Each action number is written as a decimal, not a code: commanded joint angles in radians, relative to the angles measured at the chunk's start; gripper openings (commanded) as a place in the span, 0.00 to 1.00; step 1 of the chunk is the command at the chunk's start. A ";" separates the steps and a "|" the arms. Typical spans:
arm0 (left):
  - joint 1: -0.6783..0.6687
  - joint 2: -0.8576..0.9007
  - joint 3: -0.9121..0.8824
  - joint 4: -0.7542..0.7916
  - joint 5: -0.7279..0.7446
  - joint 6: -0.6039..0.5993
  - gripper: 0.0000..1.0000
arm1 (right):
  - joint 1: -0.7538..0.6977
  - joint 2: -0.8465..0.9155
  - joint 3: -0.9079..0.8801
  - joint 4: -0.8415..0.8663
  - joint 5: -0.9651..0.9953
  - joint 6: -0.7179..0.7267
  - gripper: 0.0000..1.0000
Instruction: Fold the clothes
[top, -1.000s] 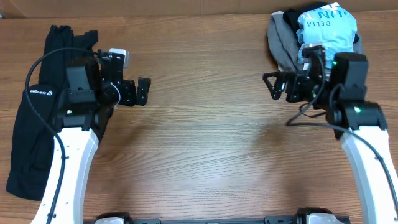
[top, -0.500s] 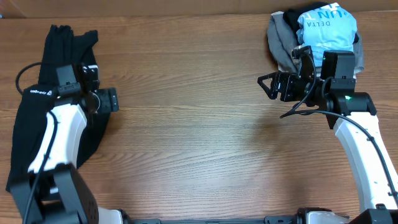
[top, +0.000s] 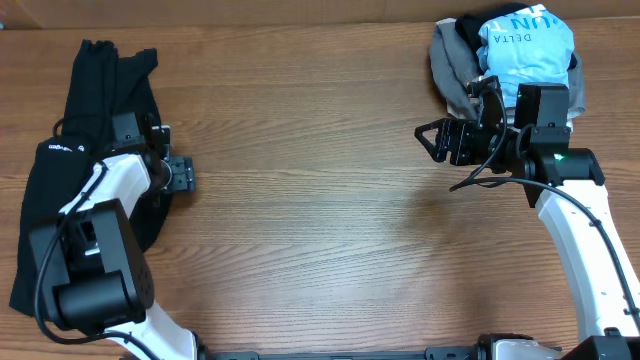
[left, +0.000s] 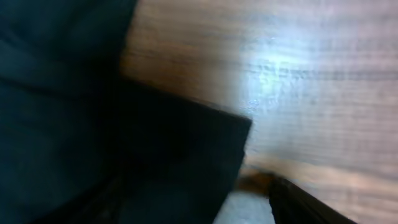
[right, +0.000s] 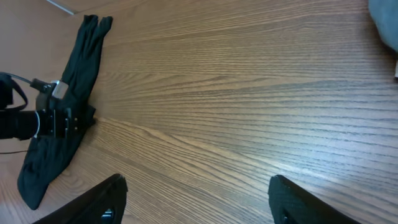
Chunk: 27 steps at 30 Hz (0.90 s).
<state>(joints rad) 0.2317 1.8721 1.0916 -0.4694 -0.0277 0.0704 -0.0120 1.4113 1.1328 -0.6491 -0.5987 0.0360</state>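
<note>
Clothes (top: 42, 225): unfolded heap, 9 o'clock on tabletop (top: 320, 230); folding apparently unstarted. Left end effector (top: 180, 172): state indiscernible. Right end effector (top: 428, 140): spread, empty.

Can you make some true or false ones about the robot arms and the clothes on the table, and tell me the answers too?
1. The black garment lies at the left side of the table. True.
2. The right tool is holding the light blue shirt. False: it is open and empty over bare wood, and the shirt lies in the pile behind it.
3. The light blue shirt says DELTA. True.
4. The left tool is over the middle of the table. False: it is at the black garment's right edge.
5. The black garment is folded into a neat square. False: it lies long and wrinkly.
</note>
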 joint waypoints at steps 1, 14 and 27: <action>0.005 0.061 0.017 0.016 -0.029 0.001 0.71 | 0.006 0.001 0.019 -0.001 0.003 -0.006 0.74; -0.040 0.126 0.020 0.076 0.134 0.000 0.04 | 0.005 0.001 0.019 -0.018 0.003 -0.005 0.58; -0.417 0.113 0.321 -0.083 0.371 -0.030 0.04 | -0.001 0.001 0.019 -0.017 0.026 0.020 0.44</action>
<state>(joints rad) -0.1101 1.9858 1.3216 -0.5468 0.2089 0.0544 -0.0116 1.4117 1.1328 -0.6724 -0.5835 0.0349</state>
